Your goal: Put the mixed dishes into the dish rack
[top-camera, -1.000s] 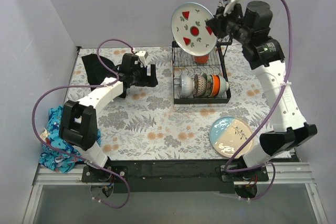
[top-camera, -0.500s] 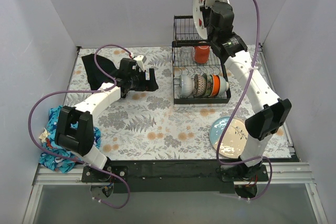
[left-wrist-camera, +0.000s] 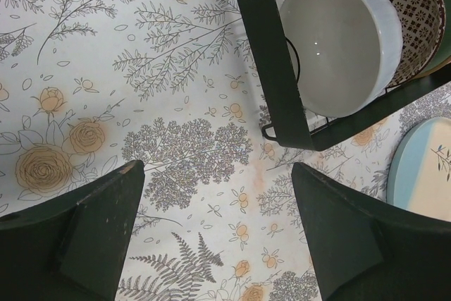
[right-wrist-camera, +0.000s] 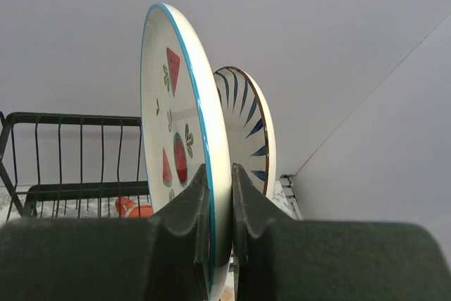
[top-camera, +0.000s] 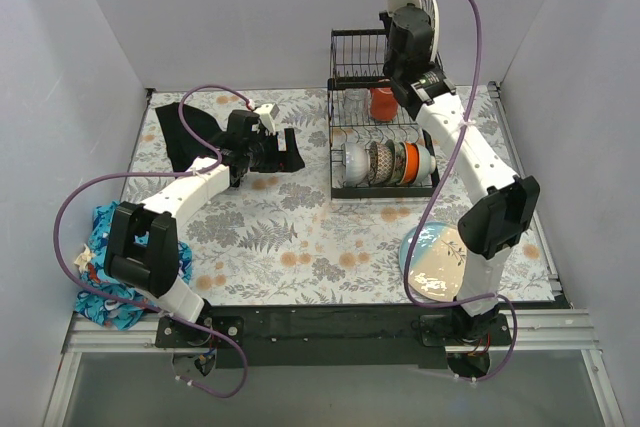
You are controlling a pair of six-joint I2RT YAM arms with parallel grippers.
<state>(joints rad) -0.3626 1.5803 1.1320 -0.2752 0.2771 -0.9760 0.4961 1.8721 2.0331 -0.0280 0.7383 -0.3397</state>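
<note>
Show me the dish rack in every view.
Top external: dish rack right of centre, toward the back wall.
Left wrist: upper right, a lower-tier corner holding a white bowl.
Right wrist: lower left, wire wall beside the watermelon plate.
Landmark: that white bowl, leftmost in the top view's lower tier.

The right arm (top-camera: 470, 152) reaches up over the back of the rack (top-camera: 332, 147), with a plate (top-camera: 430, 15) showing edge-on at its wrist. An orange mug (top-camera: 383, 104) sits in the upper shelf, and bowls (top-camera: 385, 162) stand in a row in the lower tray. The left gripper (top-camera: 287, 150) hovers over the desk (top-camera: 260, 237), fingers apart. A pale plate (top-camera: 435, 272) lies by the right arm's base.
</note>
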